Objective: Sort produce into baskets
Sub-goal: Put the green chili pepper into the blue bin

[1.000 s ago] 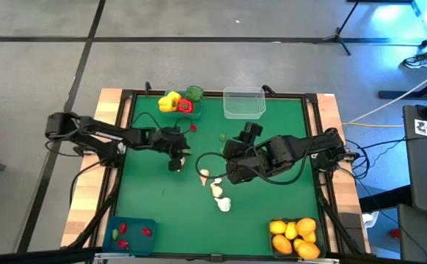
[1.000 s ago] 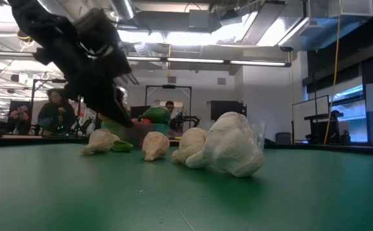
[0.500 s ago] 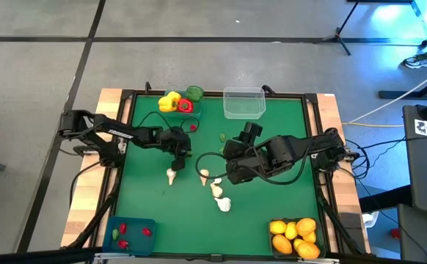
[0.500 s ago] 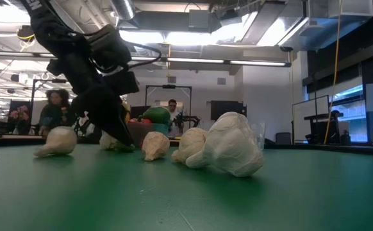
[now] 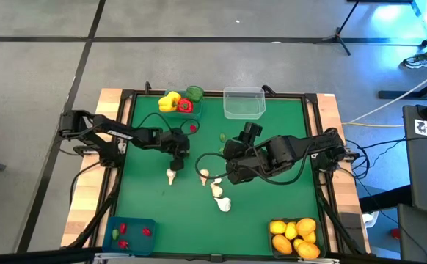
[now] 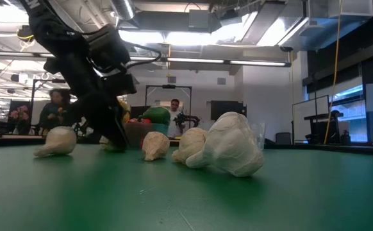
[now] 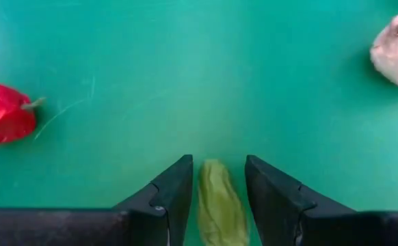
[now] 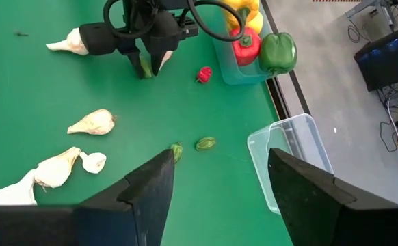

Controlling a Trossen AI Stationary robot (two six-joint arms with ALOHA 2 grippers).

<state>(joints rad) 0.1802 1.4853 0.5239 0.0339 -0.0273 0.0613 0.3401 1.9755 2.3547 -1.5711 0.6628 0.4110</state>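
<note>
My left gripper (image 7: 218,205) points down at the green mat left of centre (image 5: 177,150), open. Its two fingers stand on either side of a small green piece (image 7: 219,201), which also shows in the right wrist view (image 8: 145,68). I cannot tell whether they touch it. A small red piece (image 7: 4,116) and a garlic bulb (image 5: 172,174) lie near it. My right gripper (image 8: 219,198) is open and empty above the mat's middle (image 5: 230,166). Three more garlic bulbs (image 5: 217,189) lie near it.
A teal basket (image 5: 187,114) with yellow, red and green peppers and a clear basket (image 5: 243,103) stand at the far edge. A blue basket (image 5: 129,235) with red pieces is near left, and a dark basket (image 5: 276,238) of citrus near right. Two green pieces (image 8: 205,143) lie mid-mat.
My left gripper has come down beside a garlic bulb, and now stands over the small green piece. That bulb now lies free on the mat, a little nearer the near edge.
</note>
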